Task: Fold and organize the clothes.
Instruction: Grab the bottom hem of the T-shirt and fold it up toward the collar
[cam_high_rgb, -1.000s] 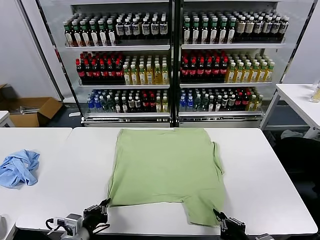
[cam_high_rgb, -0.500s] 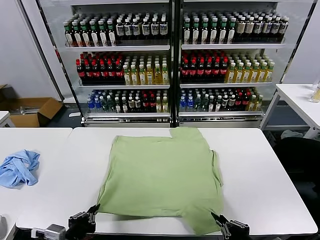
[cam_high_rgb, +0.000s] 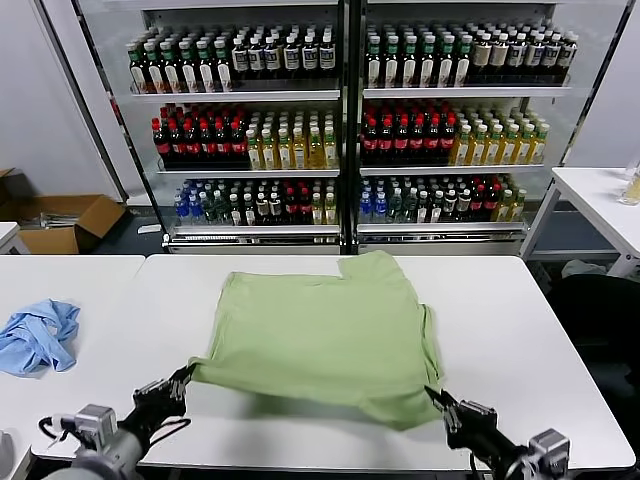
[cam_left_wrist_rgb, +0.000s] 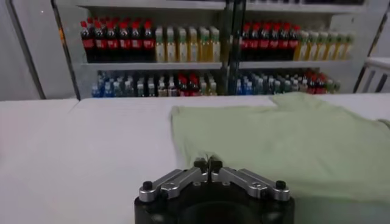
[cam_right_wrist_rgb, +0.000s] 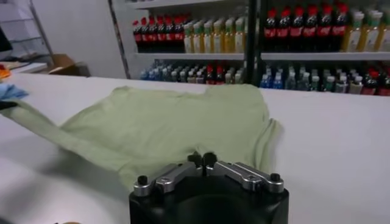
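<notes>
The light green shirt (cam_high_rgb: 320, 325) lies back-side up on the white table (cam_high_rgb: 530, 340); no collar, buttons or print show. Its near edge is lifted off the table and carried toward the far side. My left gripper (cam_high_rgb: 183, 378) is shut on the shirt's near left corner. My right gripper (cam_high_rgb: 436, 398) is shut on the near right corner. In the left wrist view the gripper (cam_left_wrist_rgb: 208, 163) pinches the shirt (cam_left_wrist_rgb: 286, 137). In the right wrist view the gripper (cam_right_wrist_rgb: 202, 161) pinches the shirt (cam_right_wrist_rgb: 170, 119).
A crumpled light blue garment (cam_high_rgb: 38, 335) lies on the table at the far left. Shelves of drink bottles (cam_high_rgb: 340, 130) stand behind the table. A cardboard box (cam_high_rgb: 60, 220) sits on the floor at back left. Another white table (cam_high_rgb: 605, 200) stands at right.
Both grippers have lifted the shirt's near edge and moved it away from me. The shirt's far part still lies flat on the table.
</notes>
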